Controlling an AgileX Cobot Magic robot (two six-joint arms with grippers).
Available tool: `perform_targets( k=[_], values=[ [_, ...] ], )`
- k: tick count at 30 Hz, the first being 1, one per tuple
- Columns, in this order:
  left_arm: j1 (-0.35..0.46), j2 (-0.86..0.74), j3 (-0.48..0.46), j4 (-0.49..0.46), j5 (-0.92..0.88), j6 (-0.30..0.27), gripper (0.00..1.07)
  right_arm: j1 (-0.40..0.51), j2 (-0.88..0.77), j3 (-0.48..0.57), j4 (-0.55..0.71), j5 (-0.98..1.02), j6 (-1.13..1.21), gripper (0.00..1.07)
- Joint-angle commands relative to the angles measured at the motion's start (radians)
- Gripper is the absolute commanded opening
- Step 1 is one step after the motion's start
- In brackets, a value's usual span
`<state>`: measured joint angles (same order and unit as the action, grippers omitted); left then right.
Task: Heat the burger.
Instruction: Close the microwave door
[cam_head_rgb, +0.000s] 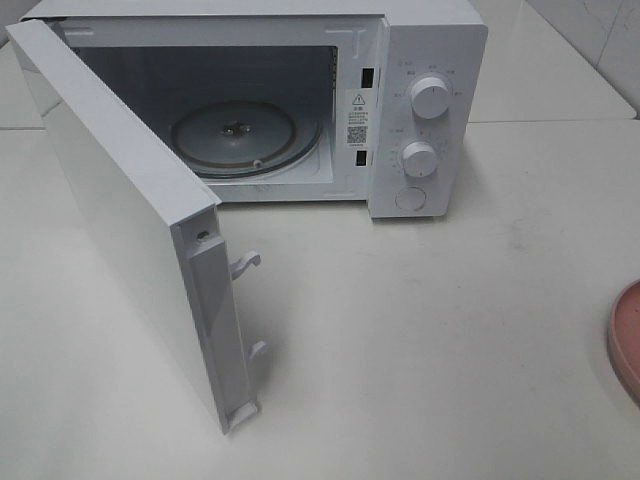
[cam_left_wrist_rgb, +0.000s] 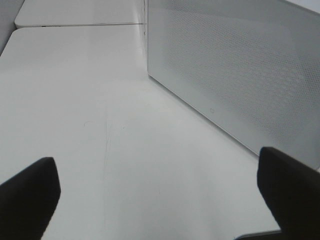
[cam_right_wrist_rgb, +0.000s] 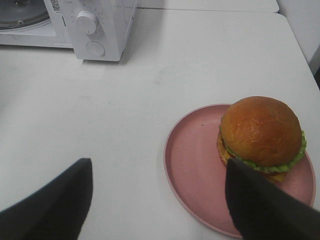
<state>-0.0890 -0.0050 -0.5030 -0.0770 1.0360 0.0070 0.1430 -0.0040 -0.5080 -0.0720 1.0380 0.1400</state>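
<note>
Microwave (cam_head_rgb: 420, 110), upper centre, door (cam_head_rgb: 130, 220) open; burger (cam_right_wrist_rgb: 262, 135) on pink plate (cam_right_wrist_rgb: 192, 165), lower right; left gripper (cam_left_wrist_rgb: 160, 195) and right gripper (cam_right_wrist_rgb: 160, 200) both spread, empty.

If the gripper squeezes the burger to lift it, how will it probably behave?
The burger is probably soft: its domed bun looks glossy, so fingers may slip. Its stacked layers with lettuce could shift or separate. It sits off-centre on the pink plate, which might tip or slide if pushed.
</note>
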Motion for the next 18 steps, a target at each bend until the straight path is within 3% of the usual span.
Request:
perform_targets(
  k=[1,18],
  values=[
    [0.002,-0.019,0.003,-0.003,0.0,-0.007,1.0,-0.005,-0.026,0.001,0.0,0.001,-0.009,0.71],
    [0.002,-0.009,-0.025,0.016,-0.051,-0.013,1.0,-0.005,-0.026,0.001,0.0,0.001,-0.009,0.71]
  ],
)
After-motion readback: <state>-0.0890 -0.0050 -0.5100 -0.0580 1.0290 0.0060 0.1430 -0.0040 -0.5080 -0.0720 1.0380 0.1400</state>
